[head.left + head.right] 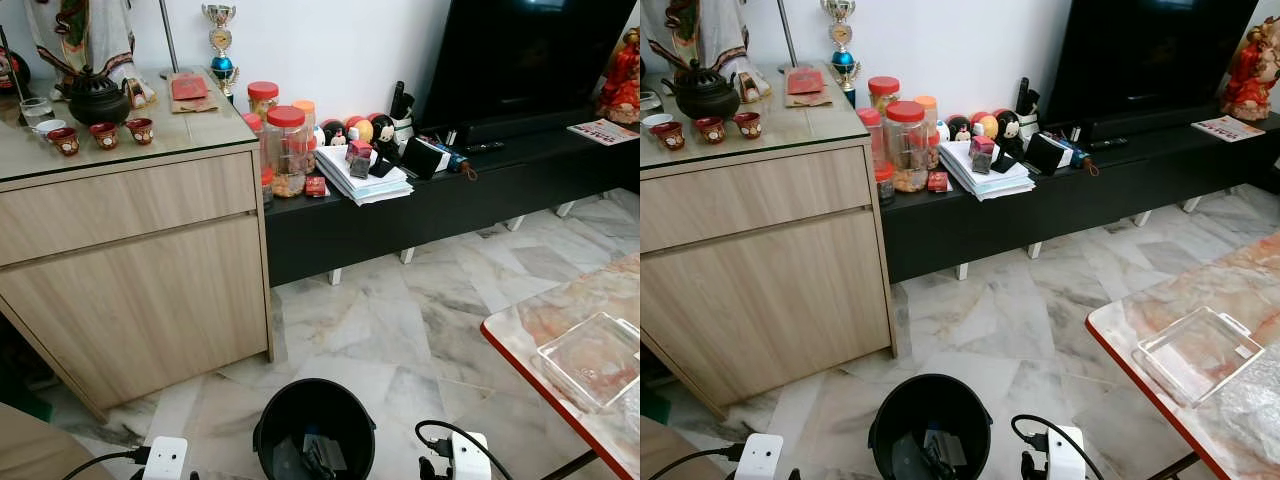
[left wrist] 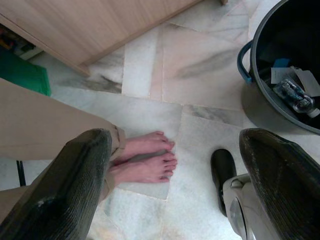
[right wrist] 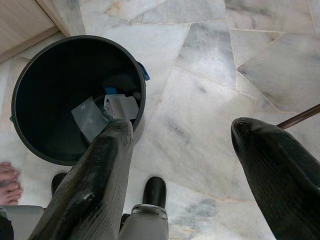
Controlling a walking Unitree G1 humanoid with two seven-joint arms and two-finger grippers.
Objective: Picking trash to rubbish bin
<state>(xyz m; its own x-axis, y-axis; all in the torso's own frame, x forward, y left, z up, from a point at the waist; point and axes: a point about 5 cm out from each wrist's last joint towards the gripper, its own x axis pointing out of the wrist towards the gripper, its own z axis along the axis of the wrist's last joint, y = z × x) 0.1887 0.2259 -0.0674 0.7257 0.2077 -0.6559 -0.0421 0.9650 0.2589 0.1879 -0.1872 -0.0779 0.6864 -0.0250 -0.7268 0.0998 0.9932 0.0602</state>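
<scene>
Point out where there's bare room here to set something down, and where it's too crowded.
Free: the marble floor between the black TV bench and the black bin; and the glass cabinet top in front of the red packet. Crowded: the bench's left end, packed with red-lidded jars and stacked papers; the cabinet's left edge, with teapot and cups.

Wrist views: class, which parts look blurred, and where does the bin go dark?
Left wrist view: the near black fingers are soft, the floor sharp. Right wrist view: the bin is deep in shadow inside, with pale scraps showing; the fingers are blurred.
</scene>
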